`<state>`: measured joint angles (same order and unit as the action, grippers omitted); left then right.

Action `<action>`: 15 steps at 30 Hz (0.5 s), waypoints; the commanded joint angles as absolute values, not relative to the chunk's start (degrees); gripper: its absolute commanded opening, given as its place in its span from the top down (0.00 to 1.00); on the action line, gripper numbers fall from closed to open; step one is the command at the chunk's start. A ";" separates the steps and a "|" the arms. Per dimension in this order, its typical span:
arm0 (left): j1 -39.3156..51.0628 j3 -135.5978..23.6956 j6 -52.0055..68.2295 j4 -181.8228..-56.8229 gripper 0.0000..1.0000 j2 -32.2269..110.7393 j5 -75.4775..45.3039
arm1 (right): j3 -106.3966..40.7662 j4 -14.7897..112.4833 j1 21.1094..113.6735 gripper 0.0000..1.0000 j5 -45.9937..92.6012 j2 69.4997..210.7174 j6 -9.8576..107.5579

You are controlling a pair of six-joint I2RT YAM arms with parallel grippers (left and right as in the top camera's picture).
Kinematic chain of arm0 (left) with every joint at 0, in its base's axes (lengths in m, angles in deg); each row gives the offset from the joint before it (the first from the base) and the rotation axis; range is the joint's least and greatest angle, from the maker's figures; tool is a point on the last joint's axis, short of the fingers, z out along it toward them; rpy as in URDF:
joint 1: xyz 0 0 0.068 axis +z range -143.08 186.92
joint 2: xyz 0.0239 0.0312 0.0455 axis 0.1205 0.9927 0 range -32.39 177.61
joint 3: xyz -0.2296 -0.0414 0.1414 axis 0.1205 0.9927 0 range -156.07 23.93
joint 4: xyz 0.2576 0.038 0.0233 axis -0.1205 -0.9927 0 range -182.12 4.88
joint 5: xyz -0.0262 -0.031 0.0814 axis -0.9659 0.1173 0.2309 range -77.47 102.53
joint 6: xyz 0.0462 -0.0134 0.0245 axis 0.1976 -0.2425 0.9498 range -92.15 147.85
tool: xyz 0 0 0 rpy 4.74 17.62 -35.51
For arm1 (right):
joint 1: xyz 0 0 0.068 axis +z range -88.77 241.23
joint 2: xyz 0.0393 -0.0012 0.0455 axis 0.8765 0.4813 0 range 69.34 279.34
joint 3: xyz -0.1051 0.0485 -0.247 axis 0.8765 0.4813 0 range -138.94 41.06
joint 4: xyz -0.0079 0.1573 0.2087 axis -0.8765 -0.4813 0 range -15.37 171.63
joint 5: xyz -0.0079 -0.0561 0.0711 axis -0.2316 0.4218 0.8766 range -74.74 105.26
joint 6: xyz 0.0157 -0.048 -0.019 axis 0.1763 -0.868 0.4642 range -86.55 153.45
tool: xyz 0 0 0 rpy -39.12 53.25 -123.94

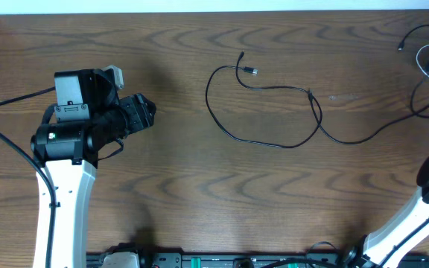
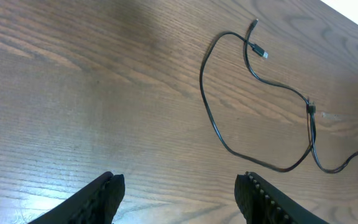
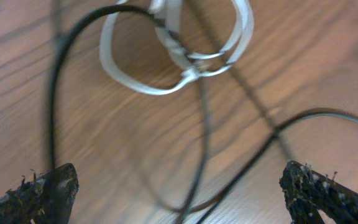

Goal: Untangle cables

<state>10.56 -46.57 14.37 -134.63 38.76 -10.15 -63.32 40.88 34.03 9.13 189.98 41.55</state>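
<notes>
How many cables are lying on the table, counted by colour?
black cable: 1 (it loops and crosses over itself, so this count is less certain)
white cable: 1
total: 2

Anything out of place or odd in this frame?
Only the tangle: the black cable loops and crosses itself near the centre, then runs across the coiled white cable at far right. Nothing looks spilled or damaged.

table (image 1: 199, 201): wood grain, smooth | black cable (image 1: 207, 97): matt | white cable (image 3: 135, 88): glossy
</notes>
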 commanded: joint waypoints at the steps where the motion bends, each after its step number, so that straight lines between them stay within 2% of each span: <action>1: 10.43 -47.65 14.90 -134.79 0.37 38.72 -11.02 | -63.78 40.05 38.03 0.01 10.46 186.96 40.65; 9: 10.43 -47.65 14.92 -135.46 0.37 38.72 -11.00 | -63.84 39.57 40.02 0.01 4.04 186.96 42.18; 11: 10.43 -47.65 14.92 -135.44 0.37 38.72 -11.00 | -63.84 38.39 39.82 0.01 9.41 186.96 40.61; 15: 10.43 -47.65 14.92 -135.38 0.37 38.72 -11.00 | -63.75 34.76 40.56 0.04 30.53 187.00 29.99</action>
